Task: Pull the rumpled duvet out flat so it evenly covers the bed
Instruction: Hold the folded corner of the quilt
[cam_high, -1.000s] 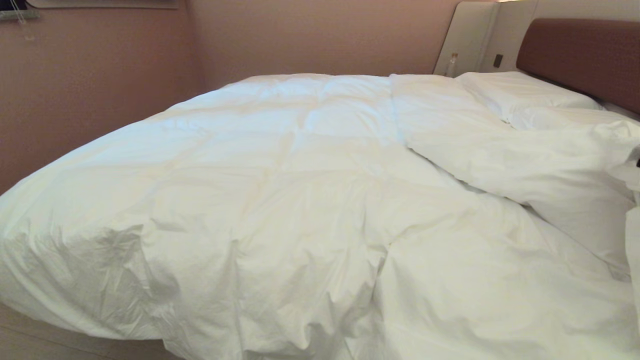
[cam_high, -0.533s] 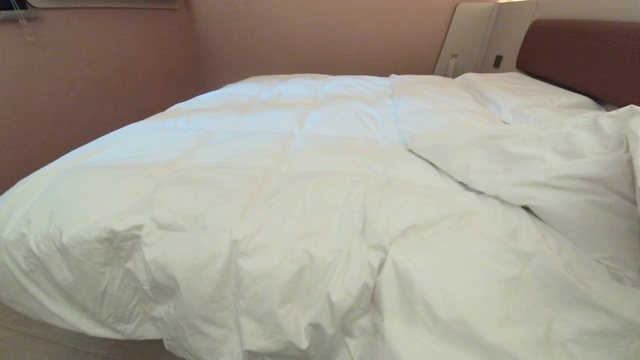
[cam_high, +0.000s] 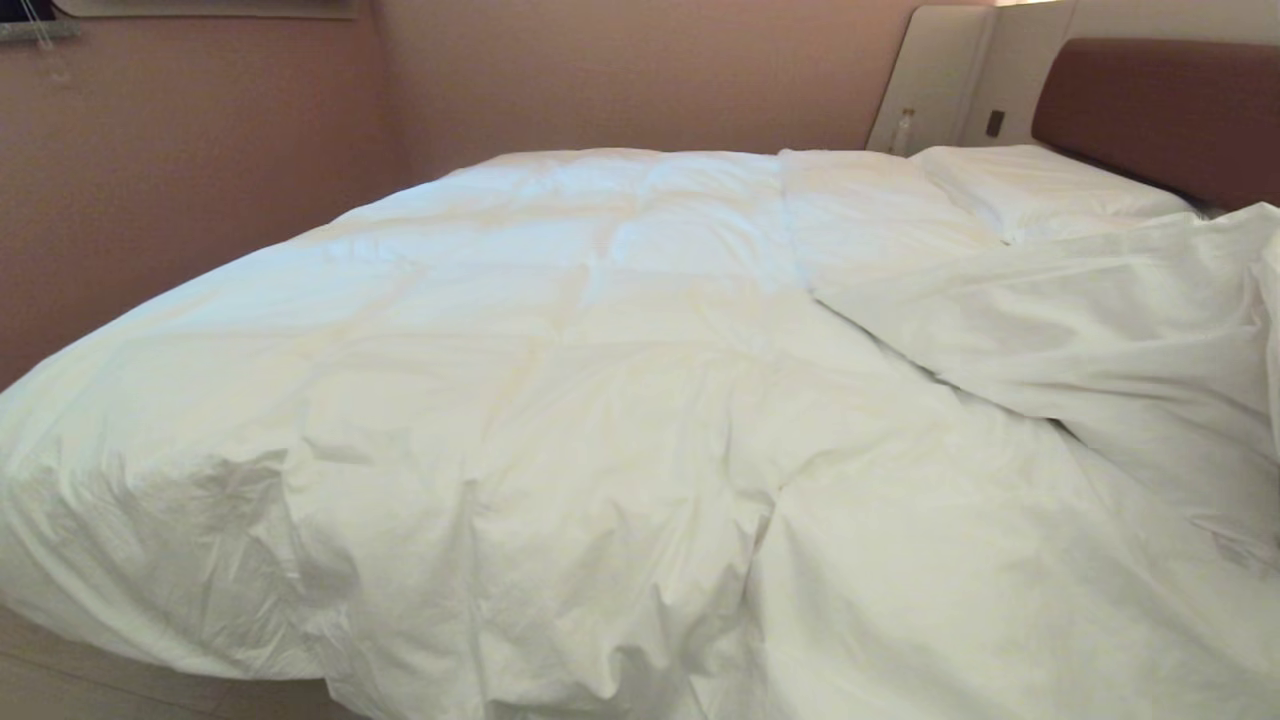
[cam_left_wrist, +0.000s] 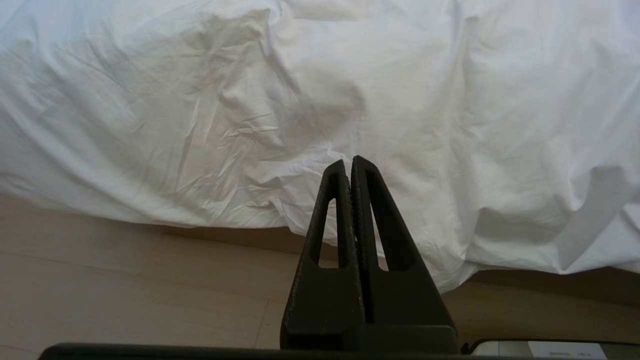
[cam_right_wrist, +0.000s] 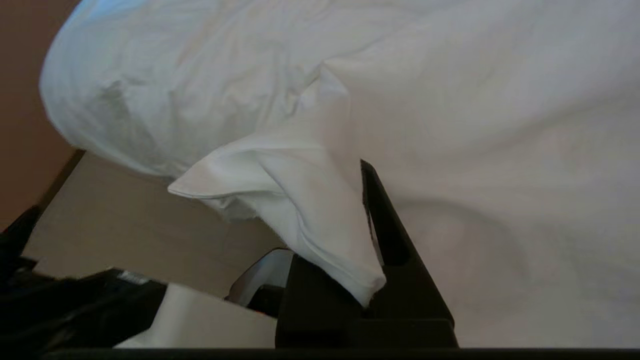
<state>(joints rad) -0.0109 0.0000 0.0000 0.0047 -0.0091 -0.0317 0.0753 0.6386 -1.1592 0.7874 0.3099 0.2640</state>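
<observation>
- The right gripper (cam_right_wrist: 361, 167) is clamped shut, cloth pinched between its black fingers.
- The left gripper (cam_left_wrist: 348, 162) hangs low, fingers pressed together, holding nothing.

A pillow (cam_high: 1040, 185) lies by the brown headboard; a small bottle (cam_high: 905, 130) stands on the ledge; pale floor (cam_left_wrist: 125, 280) below

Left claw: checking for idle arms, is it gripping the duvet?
No, the left claw is shut on nothing, clear of the duvet edge.
</observation>
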